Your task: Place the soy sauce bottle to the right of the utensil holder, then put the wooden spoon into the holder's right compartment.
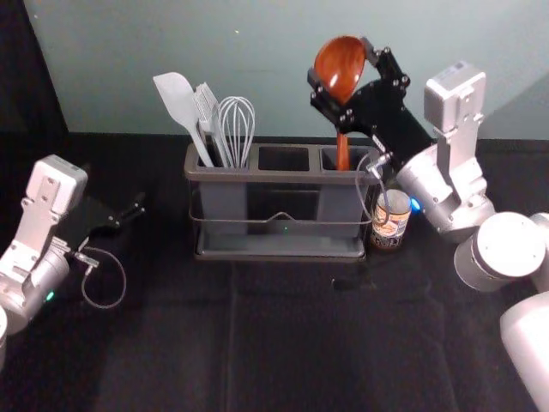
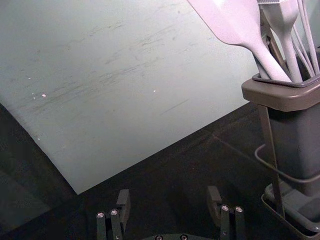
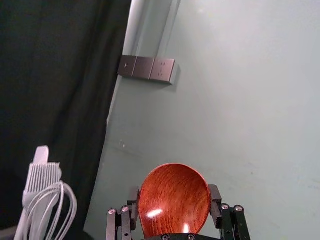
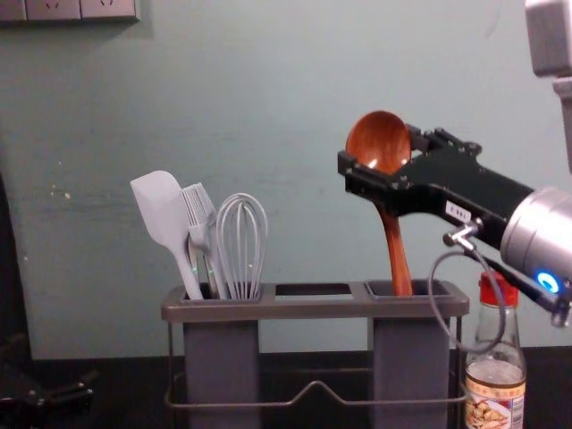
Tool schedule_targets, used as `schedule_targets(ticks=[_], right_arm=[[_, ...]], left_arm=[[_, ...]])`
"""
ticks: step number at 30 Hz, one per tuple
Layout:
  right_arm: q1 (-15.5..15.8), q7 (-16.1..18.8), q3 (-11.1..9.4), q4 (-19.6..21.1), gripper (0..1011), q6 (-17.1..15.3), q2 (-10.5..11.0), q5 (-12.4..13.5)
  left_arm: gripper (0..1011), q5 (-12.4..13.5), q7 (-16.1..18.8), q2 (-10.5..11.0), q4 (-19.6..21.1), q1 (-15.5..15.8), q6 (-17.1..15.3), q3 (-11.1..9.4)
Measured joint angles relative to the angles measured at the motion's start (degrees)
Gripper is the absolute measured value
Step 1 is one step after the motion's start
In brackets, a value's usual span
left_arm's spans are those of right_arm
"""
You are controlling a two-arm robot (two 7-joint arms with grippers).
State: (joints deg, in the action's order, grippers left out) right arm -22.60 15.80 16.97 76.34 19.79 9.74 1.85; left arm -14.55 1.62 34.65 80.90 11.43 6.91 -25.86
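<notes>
Right gripper (image 4: 379,150) grips spoon (image 1: 340,64) by bowl (image 4: 371,130), handle (image 4: 396,250) near-upright below, entering right compartment (image 4: 409,353); left gripper (image 2: 169,195) open, idle left of holder (image 4: 313,307).

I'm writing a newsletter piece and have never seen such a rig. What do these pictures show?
It's a two-armed robot. The head view looks down from its head, the chest view forward from its chest; each wrist view comes from that arm's own camera. On the dark table stands a utensil holder with a spatula, brush and whisk in its left compartment. A soy sauce bottle stands to its right. The right gripper holds a wooden spoon by its bowl, handle down in the right compartment. The left gripper is open, left of the holder.
</notes>
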Motion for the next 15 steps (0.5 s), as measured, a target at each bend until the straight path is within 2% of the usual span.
schedule_targets(ticks=[15], right_arm=[[3.1, 0.2, -0.2, 0.1, 842, 0.4, 0.2, 0.0]], left_arm=[[1005, 0.0, 0.0, 0.0, 0.0, 0.0, 0.0, 0.0]])
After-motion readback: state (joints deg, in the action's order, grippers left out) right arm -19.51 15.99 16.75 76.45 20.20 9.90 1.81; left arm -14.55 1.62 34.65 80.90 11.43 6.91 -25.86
